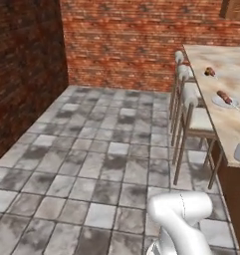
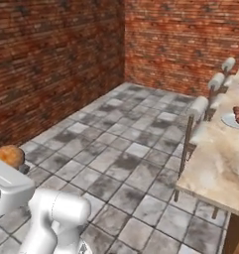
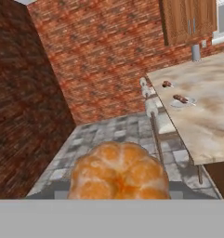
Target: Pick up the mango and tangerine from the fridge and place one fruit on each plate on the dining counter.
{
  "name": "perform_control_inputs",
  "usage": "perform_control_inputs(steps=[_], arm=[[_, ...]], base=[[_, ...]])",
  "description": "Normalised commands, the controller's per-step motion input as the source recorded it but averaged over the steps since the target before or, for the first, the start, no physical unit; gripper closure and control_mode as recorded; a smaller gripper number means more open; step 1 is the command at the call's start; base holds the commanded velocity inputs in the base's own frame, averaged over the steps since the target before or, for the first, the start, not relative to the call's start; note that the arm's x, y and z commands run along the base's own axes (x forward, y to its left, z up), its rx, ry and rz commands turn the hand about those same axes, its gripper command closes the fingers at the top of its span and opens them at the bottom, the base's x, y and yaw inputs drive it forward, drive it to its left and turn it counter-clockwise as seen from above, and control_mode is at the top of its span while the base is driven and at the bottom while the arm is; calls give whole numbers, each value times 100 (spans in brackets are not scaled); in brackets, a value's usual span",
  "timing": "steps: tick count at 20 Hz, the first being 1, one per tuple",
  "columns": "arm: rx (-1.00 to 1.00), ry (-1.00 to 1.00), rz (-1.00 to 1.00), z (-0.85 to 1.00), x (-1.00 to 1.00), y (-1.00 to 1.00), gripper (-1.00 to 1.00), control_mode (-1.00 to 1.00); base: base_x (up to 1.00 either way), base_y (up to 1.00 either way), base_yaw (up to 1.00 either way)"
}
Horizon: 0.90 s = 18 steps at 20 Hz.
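Note:
My gripper (image 2: 13,161) at the far left of the right base view is shut on the tangerine (image 2: 9,155), a round orange-tan fruit. The hand view has the tangerine (image 3: 118,174) large and lobed at the bottom, covering the fingertips. To the right runs the dining counter (image 1: 236,129), marbled beige, well apart from the gripper. On it lie a white plate with a meat skewer and, farther off, a meat skewer without a plate (image 1: 211,73). The hand view shows the plate (image 3: 183,101) (image 3: 168,85) too. The mango and the fridge are out of view.
Stools (image 1: 191,99) with off-white cylindrical backrests line the counter's near side. Brick walls (image 1: 22,69) close off the left and the back. A wide grey tiled floor (image 1: 91,159) lies between me and the counter. A wooden cabinet (image 3: 187,21) hangs beyond the counter.

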Motion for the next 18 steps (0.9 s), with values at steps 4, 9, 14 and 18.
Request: perform_control_inputs(steps=[4,9,14,18], arm=[[0,0,0,0,0,0,100,100],[0,0,0,0,0,0,100,100],[0,0,0,0,0,0,100,100],[0,0,0,0,0,0,100,100]], base=[[91,65,-60],[89,68,-60],[84,76,-57],[89,72,-58]])
